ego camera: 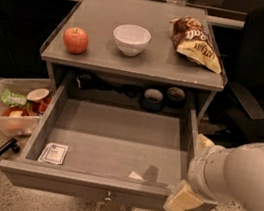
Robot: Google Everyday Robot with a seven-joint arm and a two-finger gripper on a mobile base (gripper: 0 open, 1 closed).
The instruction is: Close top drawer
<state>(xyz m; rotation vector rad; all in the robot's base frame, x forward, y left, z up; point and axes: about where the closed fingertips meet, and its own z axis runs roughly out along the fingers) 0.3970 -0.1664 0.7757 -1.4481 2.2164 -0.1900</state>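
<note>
The wide grey wooden top drawer stands pulled fully out of the grey desk, with its small round metal knob facing the camera. The tool sits at the drawer's front right corner, largely covered by the white arm. Its jaws are apart. Dark round items in the recess behind the drawer are indistinct.

Jaws crowd front-right corner of top drawer.
</note>
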